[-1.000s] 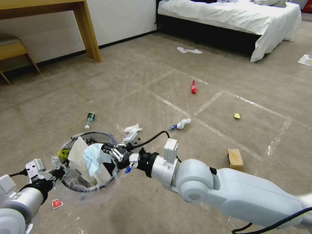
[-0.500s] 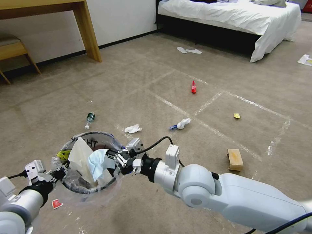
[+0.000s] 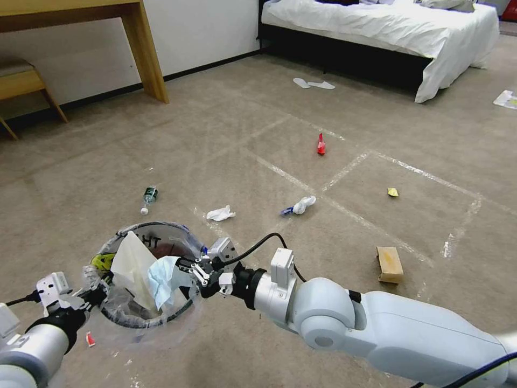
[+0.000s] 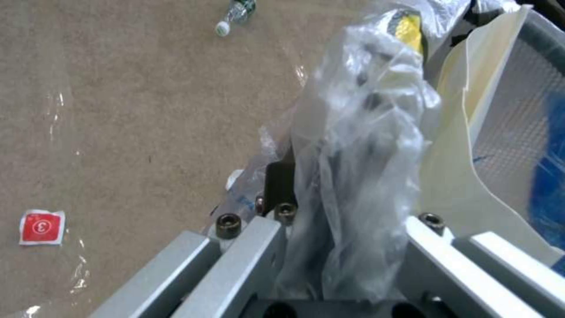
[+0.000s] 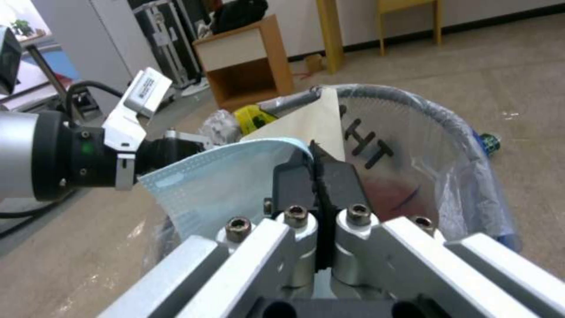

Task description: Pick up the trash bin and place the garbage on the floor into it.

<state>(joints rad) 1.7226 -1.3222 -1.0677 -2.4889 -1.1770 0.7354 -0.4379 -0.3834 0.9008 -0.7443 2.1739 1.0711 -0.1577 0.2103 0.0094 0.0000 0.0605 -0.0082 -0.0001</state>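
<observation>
The trash bin [image 3: 161, 241], round and lined with a crinkled clear bag, hangs above the carpet at the lower left. My left gripper [image 3: 94, 293] is shut on its left rim and the bag [image 4: 359, 154]. A cream paper sheet [image 3: 132, 264] stands inside it. My right gripper [image 3: 186, 267] is shut on a pale blue mask [image 3: 161, 277], which hangs just inside the bin's right rim [image 5: 412, 119]. Garbage lies on the floor: a bottle [image 3: 148, 196], a white tissue [image 3: 221, 214], a white and blue wad [image 3: 299, 205], a red wrapper [image 3: 321, 145], a yellow wrapper [image 3: 392, 192] and a brown box [image 3: 389, 264].
A small red wrapper [image 3: 89, 339] lies on the carpet under the bin's left side. A wooden desk leg [image 3: 148, 54] and a stool [image 3: 21, 81] stand at the back left, a bed [image 3: 388, 27] at the back right. Slippers [image 3: 313, 83] lie before the bed.
The bin and both grippers have sunk slightly toward me. The right gripper has carried the mask a little lower over the bin.
</observation>
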